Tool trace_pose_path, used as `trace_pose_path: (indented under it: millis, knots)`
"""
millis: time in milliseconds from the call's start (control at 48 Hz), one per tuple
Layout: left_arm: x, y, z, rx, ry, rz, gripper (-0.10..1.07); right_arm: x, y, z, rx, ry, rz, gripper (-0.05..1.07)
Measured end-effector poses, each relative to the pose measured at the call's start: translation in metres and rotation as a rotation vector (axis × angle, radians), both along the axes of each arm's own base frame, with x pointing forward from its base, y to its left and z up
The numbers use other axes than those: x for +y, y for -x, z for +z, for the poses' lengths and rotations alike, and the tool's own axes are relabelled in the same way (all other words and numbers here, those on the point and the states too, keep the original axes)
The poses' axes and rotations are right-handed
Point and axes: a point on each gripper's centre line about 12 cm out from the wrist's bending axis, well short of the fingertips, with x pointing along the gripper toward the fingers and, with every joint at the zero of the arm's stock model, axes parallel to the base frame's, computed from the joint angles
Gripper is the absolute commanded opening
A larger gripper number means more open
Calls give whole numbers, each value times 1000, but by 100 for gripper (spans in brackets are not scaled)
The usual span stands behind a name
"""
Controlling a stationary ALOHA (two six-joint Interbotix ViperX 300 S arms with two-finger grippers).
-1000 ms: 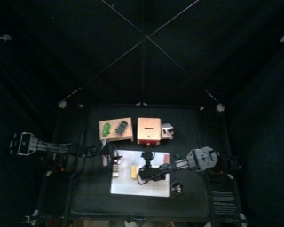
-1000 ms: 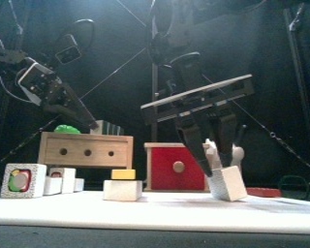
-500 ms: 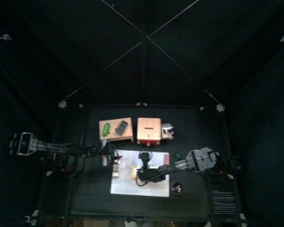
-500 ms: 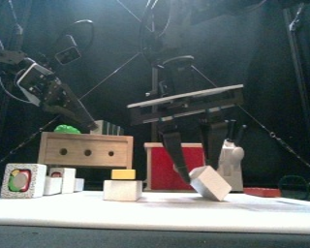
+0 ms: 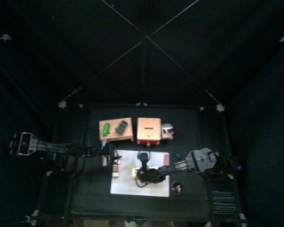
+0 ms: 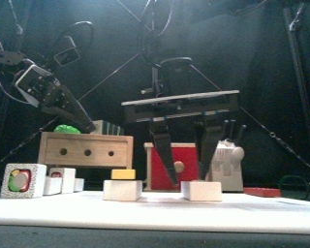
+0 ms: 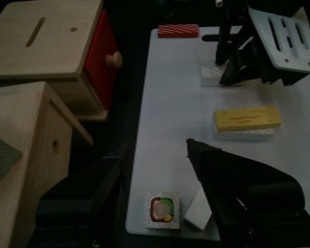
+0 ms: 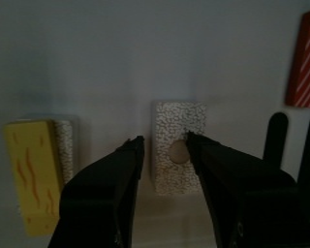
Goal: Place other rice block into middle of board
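Rice block resting on the board, right gripper open just above it

We see the flat white rectangular board [image 7: 197, 126] lying on the black table, and behind it the tan wooden box [image 6: 85, 149] and the red box with a round knob [image 6: 174, 165]. On the board sits the speckled white rice block [image 8: 178, 157], flat on its base near the middle, just beside the yellow-topped white block [image 6: 123, 185]. Our right gripper [image 8: 178, 155] hangs directly over the rice block with its jaws parted to either side of it and not clamping it. Our left gripper [image 7: 203, 184] hovers near the board's end by a small picture-faced white block [image 7: 163, 207]; its jaws stand wide open.
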Motion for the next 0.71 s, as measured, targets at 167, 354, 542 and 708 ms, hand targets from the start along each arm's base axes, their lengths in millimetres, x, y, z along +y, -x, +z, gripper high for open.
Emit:
trace_pose_path:
  millis: [167, 354, 542, 708]
  knots:
    - [0, 0, 0, 0, 0, 0, 87, 2, -3, 3, -18, 16, 17, 78]
    - [0, 0, 1, -2, 0, 0, 87, 3, -2, 11, -35, 27, 27, 78]
    - [0, 0, 2, -6, 0, 0, 87, 0, 10, 18, -31, 33, 33, 78]
    - [0, 0, 3, -9, -1, -2, 87, -4, 25, 21, -12, 34, 30, 78]
